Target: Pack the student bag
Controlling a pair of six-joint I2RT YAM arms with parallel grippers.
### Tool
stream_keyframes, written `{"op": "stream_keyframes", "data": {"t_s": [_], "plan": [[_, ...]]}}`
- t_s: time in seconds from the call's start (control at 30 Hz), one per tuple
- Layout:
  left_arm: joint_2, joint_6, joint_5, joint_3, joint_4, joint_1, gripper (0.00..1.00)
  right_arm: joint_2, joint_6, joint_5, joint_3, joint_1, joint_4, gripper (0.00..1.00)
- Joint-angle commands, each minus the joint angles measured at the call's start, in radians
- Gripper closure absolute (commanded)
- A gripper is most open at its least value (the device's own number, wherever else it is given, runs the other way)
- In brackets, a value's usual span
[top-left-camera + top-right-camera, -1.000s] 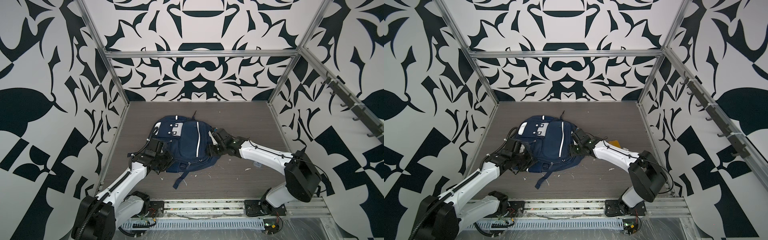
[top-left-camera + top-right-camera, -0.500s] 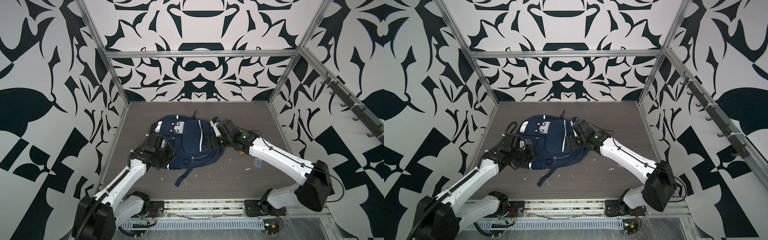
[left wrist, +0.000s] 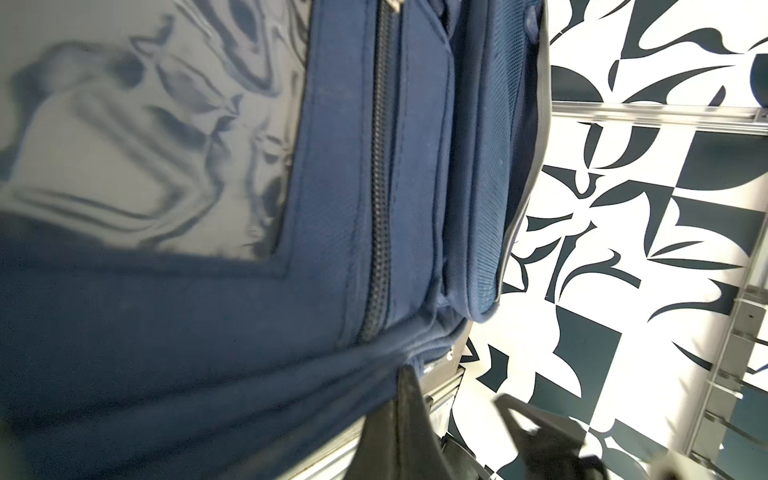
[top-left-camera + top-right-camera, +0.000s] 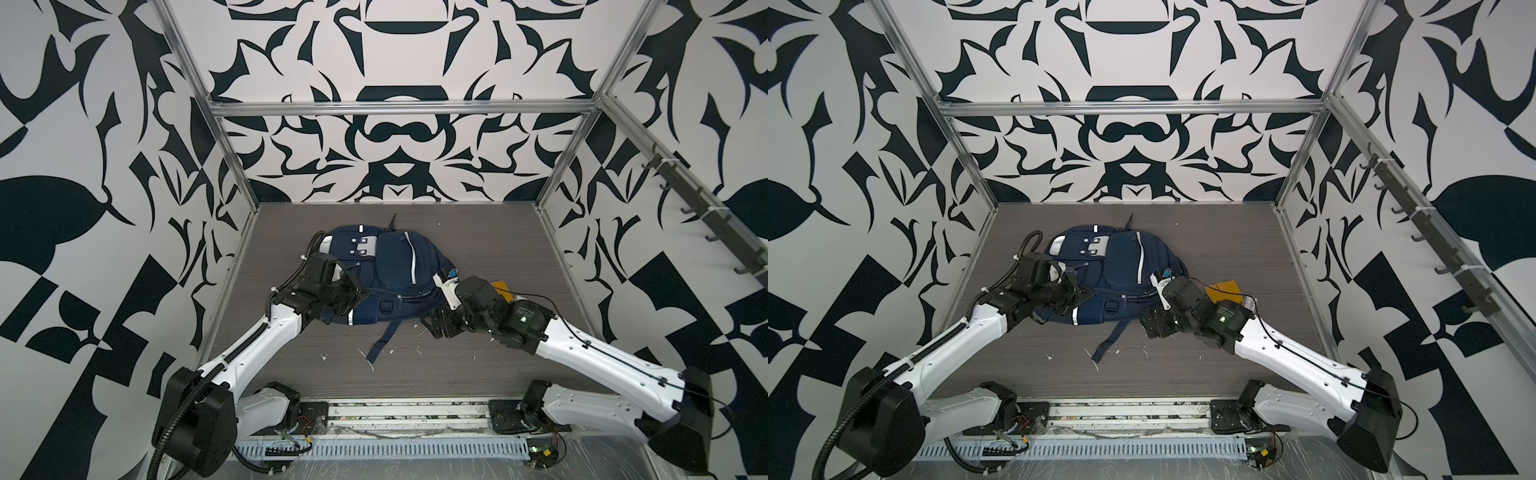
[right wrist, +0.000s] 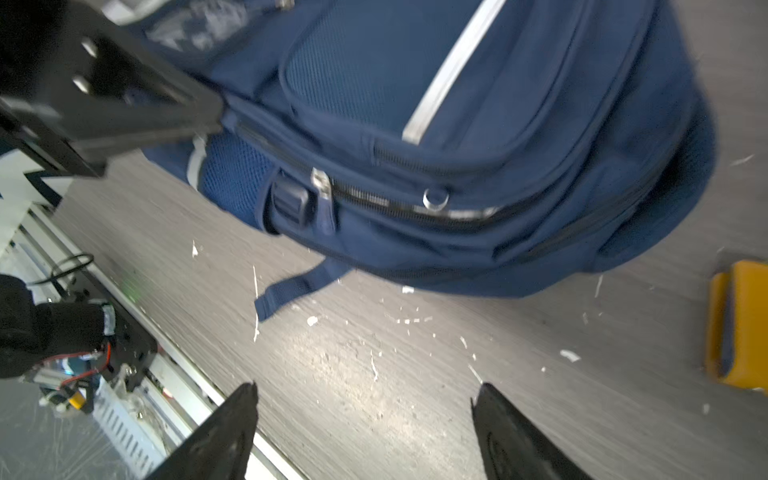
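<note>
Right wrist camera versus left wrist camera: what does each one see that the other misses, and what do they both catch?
Only the right wrist camera: the right gripper, open over bare table, a loose strap, a black buckle, white scraps and a yellow item.
Only the left wrist camera: up close, the shut left gripper pinching the navy bag, plus a broad stretch of patterned wall.
Both: the bag and its zips.
</note>
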State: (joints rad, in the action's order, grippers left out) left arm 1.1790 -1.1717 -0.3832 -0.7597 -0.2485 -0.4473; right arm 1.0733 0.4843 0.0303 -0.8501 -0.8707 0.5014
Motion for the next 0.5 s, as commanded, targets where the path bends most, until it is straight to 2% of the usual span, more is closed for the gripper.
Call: {"op": "stream_keyframes", "data": {"t_s": [0.0, 0.13, 0.33, 0.47], "plan": [[0.005, -0.017, -0.039, -0.043, 0.106, -0.013, 1.00, 0.026, 0.036, 0.039, 0.017, 0.000, -0.109, 0.18], [0.005, -0.025, -0.043, -0.031, 0.130, -0.019, 1.00, 0.086, 0.060, 0.034, 0.008, 0.001, -0.175, 0.21], [0.008, -0.036, -0.076, -0.014, 0.150, -0.019, 1.00, 0.219, 0.091, 0.097, -0.029, 0.001, -0.254, 0.27], [0.026, -0.007, -0.101, -0.039, 0.155, -0.019, 1.00, 0.254, 0.100, 0.073, -0.045, -0.002, -0.268, 0.29]]}}
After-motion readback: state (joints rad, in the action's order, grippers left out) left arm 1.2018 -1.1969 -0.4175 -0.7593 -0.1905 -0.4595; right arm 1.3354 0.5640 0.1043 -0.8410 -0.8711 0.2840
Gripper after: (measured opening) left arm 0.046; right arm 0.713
